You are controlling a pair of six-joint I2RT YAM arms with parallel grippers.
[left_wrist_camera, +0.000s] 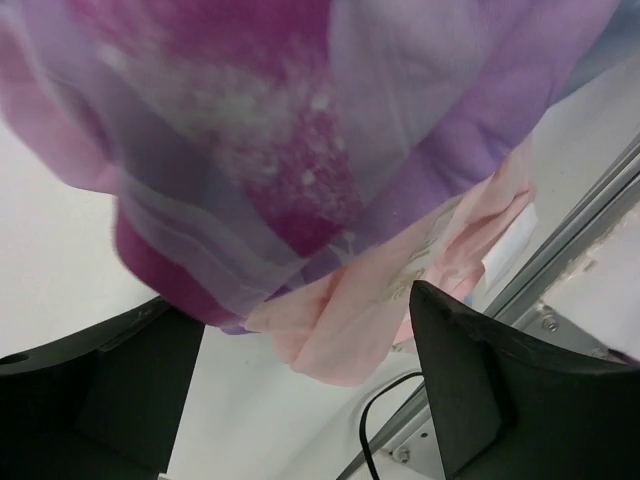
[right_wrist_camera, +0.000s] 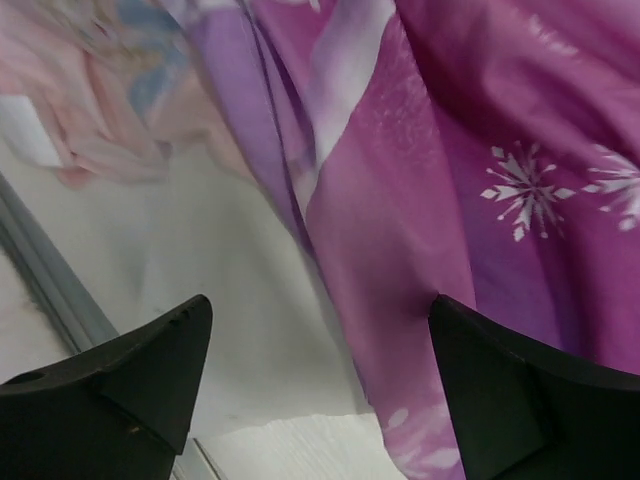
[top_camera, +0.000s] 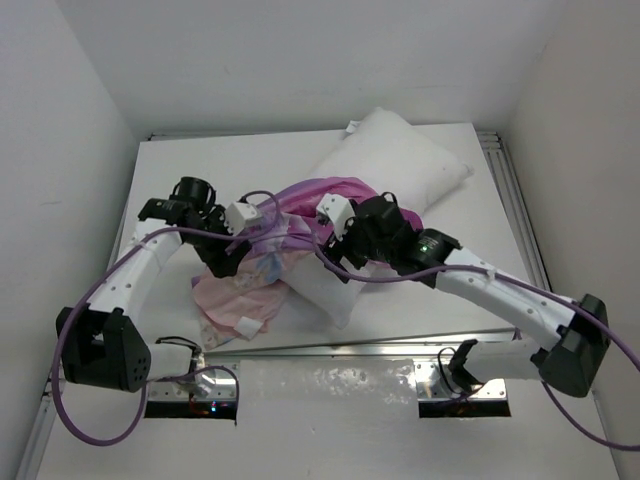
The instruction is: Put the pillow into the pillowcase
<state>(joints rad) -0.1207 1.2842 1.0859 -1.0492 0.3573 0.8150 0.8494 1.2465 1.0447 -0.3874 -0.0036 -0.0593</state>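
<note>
The white pillow (top_camera: 405,160) lies diagonally from the table's far right toward the near middle. The pillowcase (top_camera: 318,195) is bunched over its near half, purple on top, with the pale pink inside (top_camera: 240,295) and a small white tag spilling to the near left. My left gripper (top_camera: 232,252) stands open at the case's left side. In its wrist view, purple and pink fabric (left_wrist_camera: 300,200) hangs loose between the wide-apart fingers (left_wrist_camera: 480,380). My right gripper (right_wrist_camera: 320,300) is open over the pillow's near part, and purple snowflake cloth (right_wrist_camera: 450,200) brushes its right finger (right_wrist_camera: 500,400).
A metal rail (top_camera: 330,350) runs along the table's near edge, and another rail (top_camera: 510,190) runs down the right side. White walls close in on the left, right and back. A black cable (left_wrist_camera: 375,410) loops near the near rail.
</note>
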